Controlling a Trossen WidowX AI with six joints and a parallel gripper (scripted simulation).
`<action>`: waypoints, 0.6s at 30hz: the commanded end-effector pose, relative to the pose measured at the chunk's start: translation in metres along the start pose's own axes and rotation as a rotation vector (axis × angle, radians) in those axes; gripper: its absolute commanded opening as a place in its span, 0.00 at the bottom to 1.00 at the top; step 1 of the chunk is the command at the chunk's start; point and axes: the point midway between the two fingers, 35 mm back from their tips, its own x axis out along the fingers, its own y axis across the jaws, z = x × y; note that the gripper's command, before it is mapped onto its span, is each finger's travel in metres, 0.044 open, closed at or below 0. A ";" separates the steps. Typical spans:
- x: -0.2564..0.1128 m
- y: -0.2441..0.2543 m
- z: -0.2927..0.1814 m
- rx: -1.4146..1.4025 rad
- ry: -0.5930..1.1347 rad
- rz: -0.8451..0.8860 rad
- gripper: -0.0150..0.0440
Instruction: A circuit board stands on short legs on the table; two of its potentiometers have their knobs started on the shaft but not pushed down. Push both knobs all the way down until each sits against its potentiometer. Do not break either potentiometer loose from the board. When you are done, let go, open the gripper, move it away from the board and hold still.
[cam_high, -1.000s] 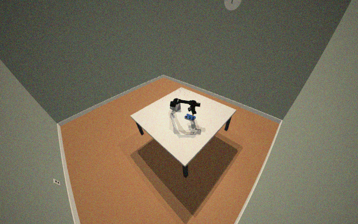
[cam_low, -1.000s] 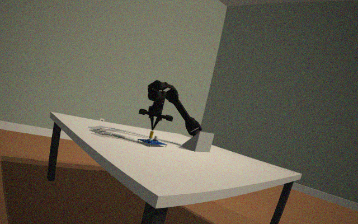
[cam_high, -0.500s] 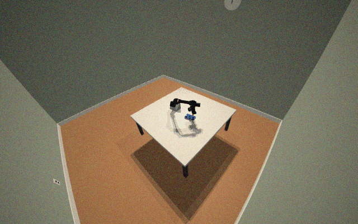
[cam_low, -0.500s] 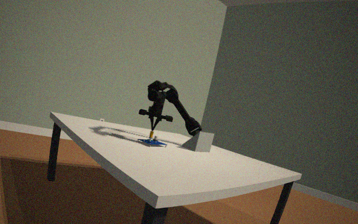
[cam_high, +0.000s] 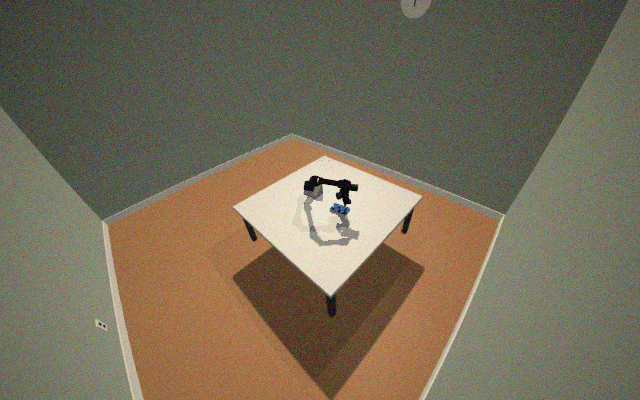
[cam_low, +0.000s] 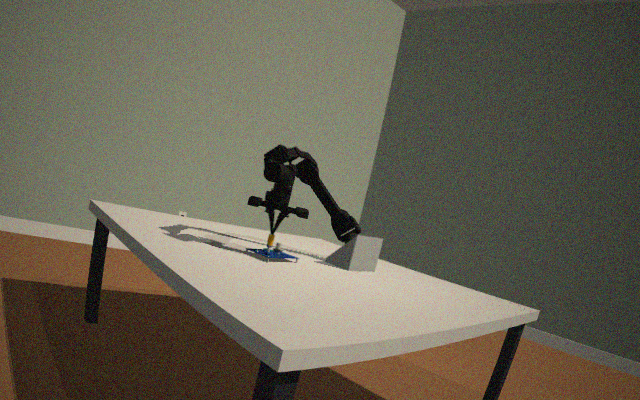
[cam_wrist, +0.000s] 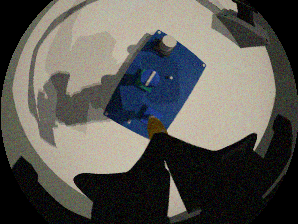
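Observation:
The blue circuit board (cam_high: 340, 209) (cam_low: 282, 256) (cam_wrist: 186, 75) stands just above the table. A yellow knob (cam_low: 270, 240) (cam_wrist: 156, 126) stands tall and upright at the board corner nearest the gripper in the wrist view. A pale grey knob (cam_wrist: 169, 42) is at the opposite end. Between them is a round blue part (cam_wrist: 150, 77) with a white bar on top. My gripper (cam_low: 272, 234) (cam_wrist: 158, 137) is shut and empty. Its tips are right at the top of the yellow knob; they appear to touch it. How far either knob sits above its potentiometer cannot be told.
The white table (cam_high: 327, 270) (cam_low: 400, 300) carries the arm, whose base is beside a grey block (cam_low: 366, 254). The arm's shadow (cam_high: 330, 242) (cam_wrist: 75, 107) falls across the table beside the board.

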 end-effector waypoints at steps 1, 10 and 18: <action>0.000 0.000 0.001 -0.005 -0.004 0.002 0.25; 0.000 0.000 0.001 -0.005 -0.004 0.002 0.25; 0.003 0.000 0.001 -0.005 -0.004 0.002 0.25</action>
